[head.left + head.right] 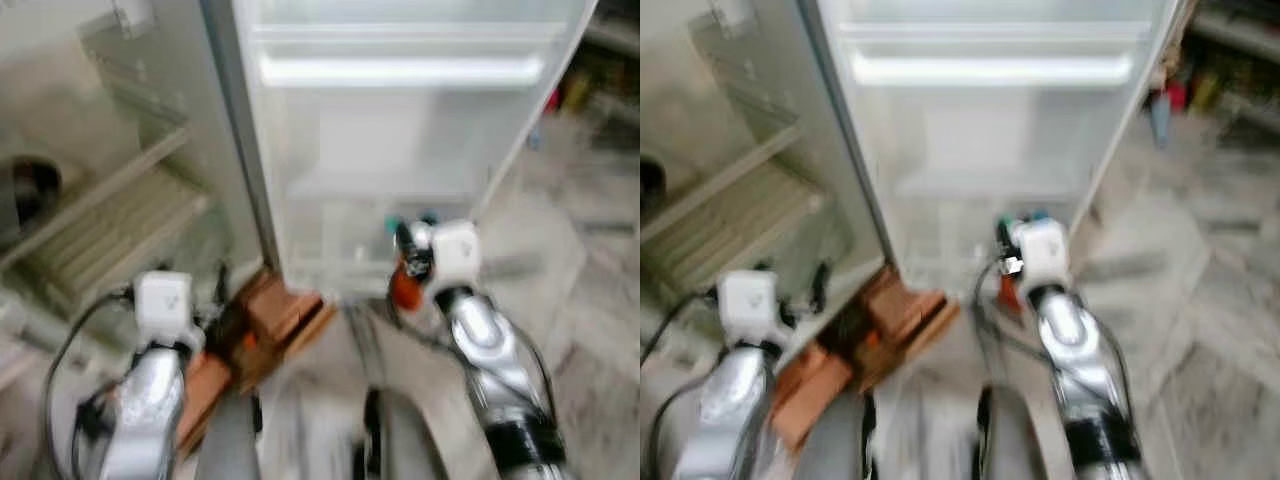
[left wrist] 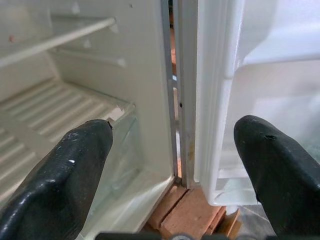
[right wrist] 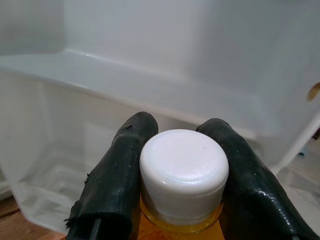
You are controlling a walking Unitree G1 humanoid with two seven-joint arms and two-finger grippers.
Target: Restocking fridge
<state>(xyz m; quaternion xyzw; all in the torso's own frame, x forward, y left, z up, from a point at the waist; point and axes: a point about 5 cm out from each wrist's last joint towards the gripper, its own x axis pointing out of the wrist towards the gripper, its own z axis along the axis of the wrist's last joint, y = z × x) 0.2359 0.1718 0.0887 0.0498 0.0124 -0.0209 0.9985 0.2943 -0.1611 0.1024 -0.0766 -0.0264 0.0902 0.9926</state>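
An open white fridge (image 1: 400, 150) stands before me, its door (image 1: 110, 200) swung out on the right. My right gripper (image 3: 177, 165) is shut on an orange bottle with a white cap (image 3: 183, 172), held low in front of the open door's lower shelves. The bottle (image 1: 405, 285) shows as an orange patch beside the right wrist in the left eye view. My left gripper (image 2: 172, 160) is open with nothing between its fingers (image 2: 65, 175), facing the hinge edge between door and cabinet.
Wooden blocks (image 1: 265, 325) lie under the fridge's front right corner. The cabinet holds ribbed shelves (image 1: 110, 235). Cluttered shelving (image 1: 1230, 60) stands at the far right. The floor (image 1: 580, 280) is pale and mottled. Both eye views are blurred.
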